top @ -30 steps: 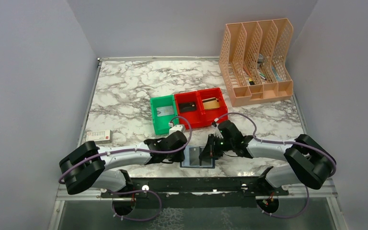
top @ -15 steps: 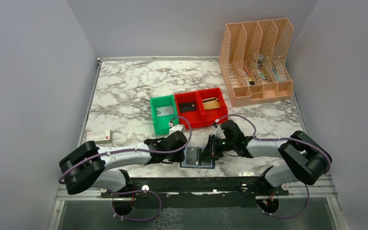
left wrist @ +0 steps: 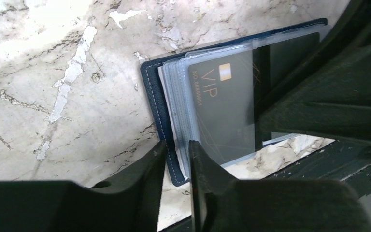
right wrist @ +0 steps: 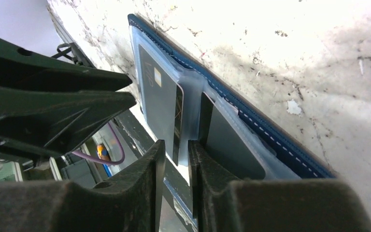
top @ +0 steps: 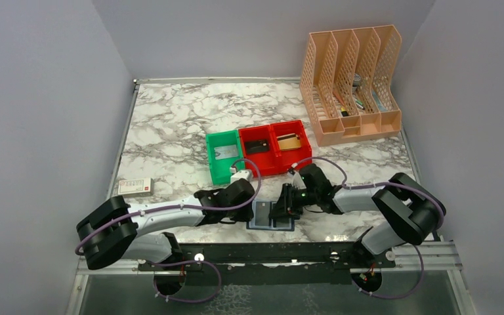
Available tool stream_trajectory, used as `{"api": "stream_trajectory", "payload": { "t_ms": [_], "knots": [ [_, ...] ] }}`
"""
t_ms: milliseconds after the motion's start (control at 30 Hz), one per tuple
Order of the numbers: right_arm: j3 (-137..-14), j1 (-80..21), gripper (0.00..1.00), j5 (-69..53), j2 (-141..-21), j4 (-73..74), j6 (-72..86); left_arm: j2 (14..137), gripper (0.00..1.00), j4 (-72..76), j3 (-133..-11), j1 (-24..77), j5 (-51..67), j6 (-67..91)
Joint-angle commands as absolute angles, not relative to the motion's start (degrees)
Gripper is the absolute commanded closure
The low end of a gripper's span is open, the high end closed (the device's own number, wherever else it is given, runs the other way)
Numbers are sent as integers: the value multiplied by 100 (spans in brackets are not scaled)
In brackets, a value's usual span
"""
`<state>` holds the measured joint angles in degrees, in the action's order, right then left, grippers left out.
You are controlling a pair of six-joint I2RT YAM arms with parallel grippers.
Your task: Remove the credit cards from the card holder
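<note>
The navy card holder lies open at the table's near edge, between both arms. In the left wrist view its stitched cover and clear sleeves show, with a black VIP card on top. My left gripper is opening at the holder's left edge; it also shows in the top view. My right gripper sits over the holder's middle. In the right wrist view the right gripper is closing on the thin edge of a dark card in its clear sleeve, beside the navy cover.
A green bin and two joined red bins stand just behind the grippers. A peach file organizer is at the back right. A small white box lies at the left. The black rail runs along the near edge.
My right gripper has stayed over the open card holder. The left gripper has stayed on the holder's left edge.
</note>
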<state>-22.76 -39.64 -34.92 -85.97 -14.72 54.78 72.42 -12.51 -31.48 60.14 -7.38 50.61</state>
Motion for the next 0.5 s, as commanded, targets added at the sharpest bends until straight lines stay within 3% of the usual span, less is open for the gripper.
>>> {"api": "stream_trajectory", "payload": {
  "t_ms": [0, 200, 467],
  "knots": [
    [-2333, -3937, 77, -3515, -8853, -1611, 5418, 6974, 69, -1246, -3400, 6029, -899, 5003],
    [-2314, -3937, 82, -3509, -8877, -1682, 5472, 7207, 64, -576, -3333, 6029, -415, 4905],
    [-2245, -3937, 95, -3670, -8871, -1870, 5599, 7741, 71, -896, -3413, 6029, -499, 4796]
  ]
}}
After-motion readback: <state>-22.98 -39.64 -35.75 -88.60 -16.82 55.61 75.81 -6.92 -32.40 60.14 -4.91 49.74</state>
